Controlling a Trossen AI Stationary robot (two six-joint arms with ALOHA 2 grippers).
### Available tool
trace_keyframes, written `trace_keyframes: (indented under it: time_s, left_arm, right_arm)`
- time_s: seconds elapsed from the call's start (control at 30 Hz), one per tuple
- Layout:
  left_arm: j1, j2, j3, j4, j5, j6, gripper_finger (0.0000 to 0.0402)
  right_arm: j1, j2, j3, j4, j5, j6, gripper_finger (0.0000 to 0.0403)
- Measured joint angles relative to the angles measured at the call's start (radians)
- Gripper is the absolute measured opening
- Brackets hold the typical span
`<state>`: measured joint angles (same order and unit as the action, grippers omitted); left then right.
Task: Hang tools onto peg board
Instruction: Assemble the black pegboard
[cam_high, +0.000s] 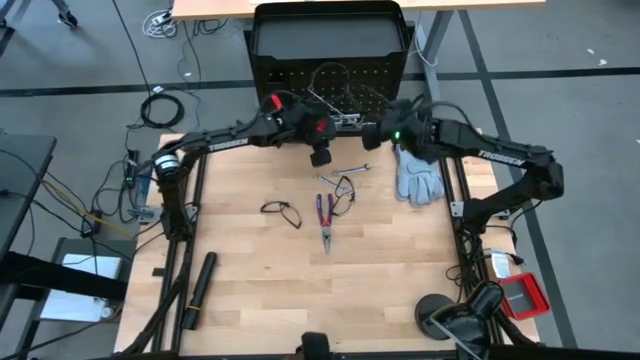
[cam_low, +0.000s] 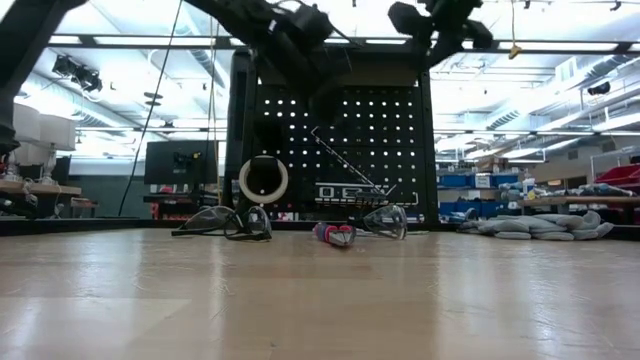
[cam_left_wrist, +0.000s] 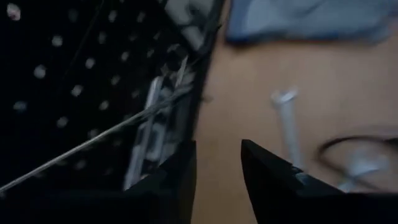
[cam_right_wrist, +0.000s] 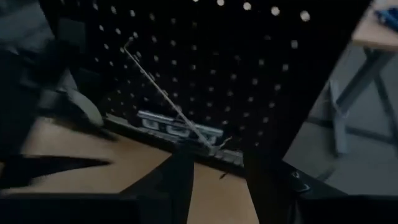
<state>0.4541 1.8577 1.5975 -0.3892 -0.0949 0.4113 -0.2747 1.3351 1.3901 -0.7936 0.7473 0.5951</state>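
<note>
Both grippers are being held up at the peg board (cam_low: 330, 140): left gripper (cam_left_wrist: 217, 168) spread and empty, right gripper (cam_right_wrist: 217, 180) likewise spread, nothing pinched. Tape ring (cam_low: 263, 180) is hanging on the board already. Pliers (cam_high: 325, 215), glasses (cam_high: 282, 212) and wrench (cam_high: 358, 170) are lying in front of the board; next pick is best approached from above, centred on the handle.

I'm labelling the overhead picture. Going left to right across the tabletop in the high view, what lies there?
Black cylinder → left pair of glasses → pliers → second pair of glasses → grey gloves.
</note>
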Motion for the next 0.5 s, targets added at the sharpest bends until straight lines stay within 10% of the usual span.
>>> trace_keyframes:
  time_s: [0.27, 0.5]
  left_arm:
    - [0.004, 0.036, 0.019, 0.014, -0.015, -0.306, 0.0132]
    - [0.002, 0.045, 0.020, 0.116, 0.017, -0.551, 0.0132]
  right_arm:
    - [0.189, -0.031, -0.106, -0.103, 0.232, 0.244, 0.0116]
    - [0.141, -0.075, -0.175, -0.048, 0.020, 0.125, 0.0111]
